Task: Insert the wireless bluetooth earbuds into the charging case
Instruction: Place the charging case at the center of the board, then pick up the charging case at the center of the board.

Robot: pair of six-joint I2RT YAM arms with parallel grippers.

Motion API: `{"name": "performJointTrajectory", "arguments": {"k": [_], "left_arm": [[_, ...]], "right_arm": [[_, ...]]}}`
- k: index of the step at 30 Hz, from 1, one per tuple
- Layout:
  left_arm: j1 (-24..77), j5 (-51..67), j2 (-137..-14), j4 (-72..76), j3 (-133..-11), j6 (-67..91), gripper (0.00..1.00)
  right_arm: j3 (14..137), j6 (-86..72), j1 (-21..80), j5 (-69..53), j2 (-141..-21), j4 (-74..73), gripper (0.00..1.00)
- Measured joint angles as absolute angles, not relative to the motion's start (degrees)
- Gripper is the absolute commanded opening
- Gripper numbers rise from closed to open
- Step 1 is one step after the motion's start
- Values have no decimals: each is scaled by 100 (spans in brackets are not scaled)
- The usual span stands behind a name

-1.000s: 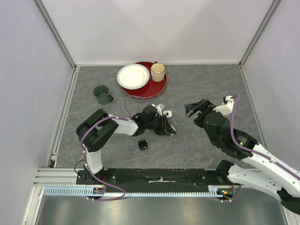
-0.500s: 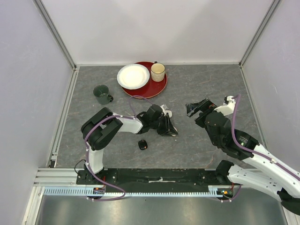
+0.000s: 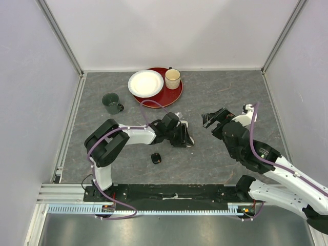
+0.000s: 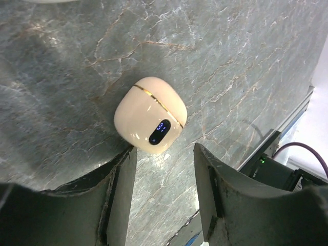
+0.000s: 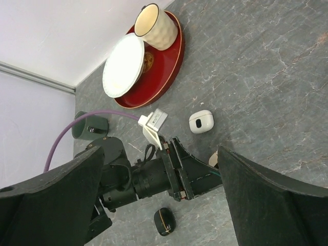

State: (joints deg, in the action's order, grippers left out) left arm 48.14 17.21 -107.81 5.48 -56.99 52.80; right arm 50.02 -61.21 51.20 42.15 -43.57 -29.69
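Here, beige case [image 4: 150, 115] — blue digits [image 4: 163, 128], unreadable

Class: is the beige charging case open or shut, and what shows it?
Shut. The beige charging case has its lid flush along the gold seam, no gap.

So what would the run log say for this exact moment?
left gripper: open at shut beige case, display lit | right gripper: open, empty | white case, black case: lying apart

Beige case [image 4: 150, 122]: smooth glossy plastic with a thin gold-looking metallic seam. Tabletop [image 4: 230, 61]: grey veined stone-look, mostly matt. Red tray [image 5: 166, 64]: glossy, lacquer-like finish.
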Motion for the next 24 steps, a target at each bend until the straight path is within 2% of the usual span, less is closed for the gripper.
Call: {"name": "performJointTrajectory", "arguments": {"k": [10, 17, 20, 21, 24], "left_arm": [[4810, 1015, -10095, -248, -5389, 4958, 57], [4807, 69, -8156, -1057, -5002, 4641, 61], [4759, -554, -7041, -1323, -5002, 4410, 68], [4722, -757, -6687, -1426, -5002, 4346, 83], [4567, -1288, -5800, -1636, -4890, 4180, 86]], "right_arm": [[5002, -5970, 5113, 4237, -4445, -2971, 98], [5004, -5787, 5004, 4228, -4528, -2971, 98], [5004, -5671, 4980, 4034, -4821, -2954, 98], [5004, -5618, 4976, 3909, -4971, -2932, 98], [5002, -5443, 4971, 3468, -5485, -2797, 97]]}}
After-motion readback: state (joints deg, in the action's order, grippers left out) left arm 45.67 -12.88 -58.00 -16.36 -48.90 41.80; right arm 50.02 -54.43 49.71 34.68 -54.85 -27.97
